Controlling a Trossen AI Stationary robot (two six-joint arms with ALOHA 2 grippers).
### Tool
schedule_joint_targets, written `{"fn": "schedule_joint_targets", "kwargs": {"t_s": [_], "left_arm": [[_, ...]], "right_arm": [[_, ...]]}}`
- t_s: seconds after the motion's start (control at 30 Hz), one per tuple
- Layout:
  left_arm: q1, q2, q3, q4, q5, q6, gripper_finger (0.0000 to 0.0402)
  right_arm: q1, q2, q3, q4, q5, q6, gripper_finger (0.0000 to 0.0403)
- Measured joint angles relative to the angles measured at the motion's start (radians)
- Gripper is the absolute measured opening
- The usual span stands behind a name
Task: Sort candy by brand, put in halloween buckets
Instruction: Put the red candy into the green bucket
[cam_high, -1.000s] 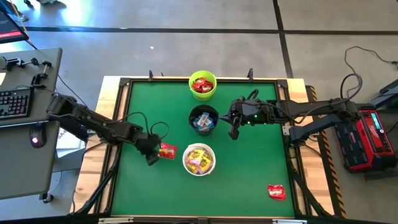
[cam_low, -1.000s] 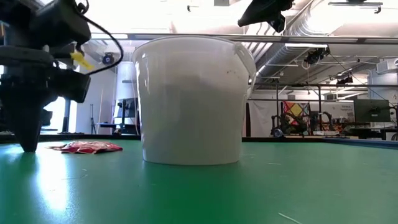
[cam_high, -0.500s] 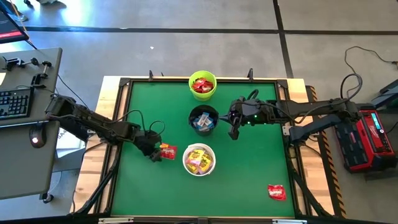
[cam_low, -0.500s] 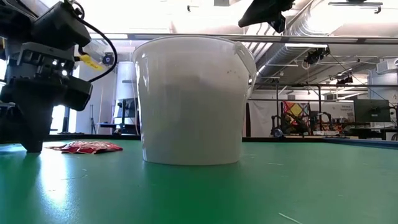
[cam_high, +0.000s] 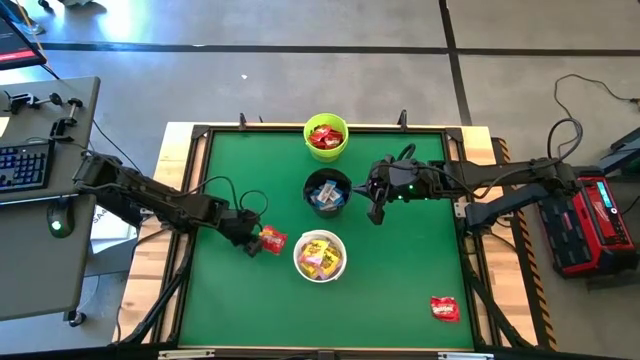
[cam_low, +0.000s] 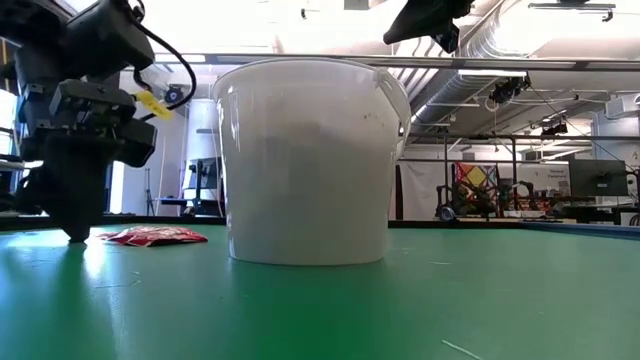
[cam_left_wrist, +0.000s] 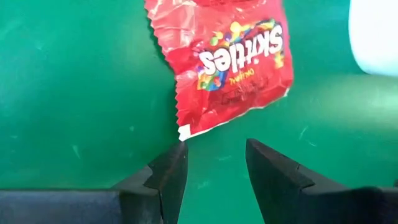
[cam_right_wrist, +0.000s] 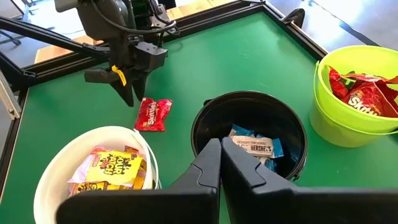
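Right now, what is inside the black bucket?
The black bucket holds small blue-and-white packets; one reads Hershey's. The right gripper, shut, hides the near part of the bucket's inside, and any packets lying deeper cannot be seen.

Dark arms; black cables; yellow tag.

You have three buckets in a line: the lime green bucket (cam_high: 326, 137) at 12 o'clock holds red packets, the black bucket (cam_high: 327, 192) at center holds blue-and-white ones, the white bucket (cam_high: 320, 256) at 6 holds yellow. A red Skittles packet (cam_high: 271, 240) lies flat just beside the white bucket at its 9 o'clock; another red packet (cam_high: 444, 308) lies at 4 o'clock.
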Motion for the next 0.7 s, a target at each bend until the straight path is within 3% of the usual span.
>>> {"fn": "schedule_joint_targets", "kwargs": {"t_s": [0.37, 0.53, 0.7], "left_arm": [[0.007, 0.000, 0.028, -0.086, -0.048, 0.035, 0.0159], [0.009, 0.002, 0.099, -0.270, -0.191, 0.097, 0.0159], [0.027, 0.002, 0.115, -0.228, -0.139, 0.162, 0.0159]], "right_arm": [[0.000, 0.000, 0.000, 0.000, 0.000, 0.000, 0.0000], [0.000, 0.000, 0.000, 0.000, 0.000, 0.000, 0.0000], [0.000, 0.000, 0.000, 0.000, 0.000, -0.002, 0.0000]]}}
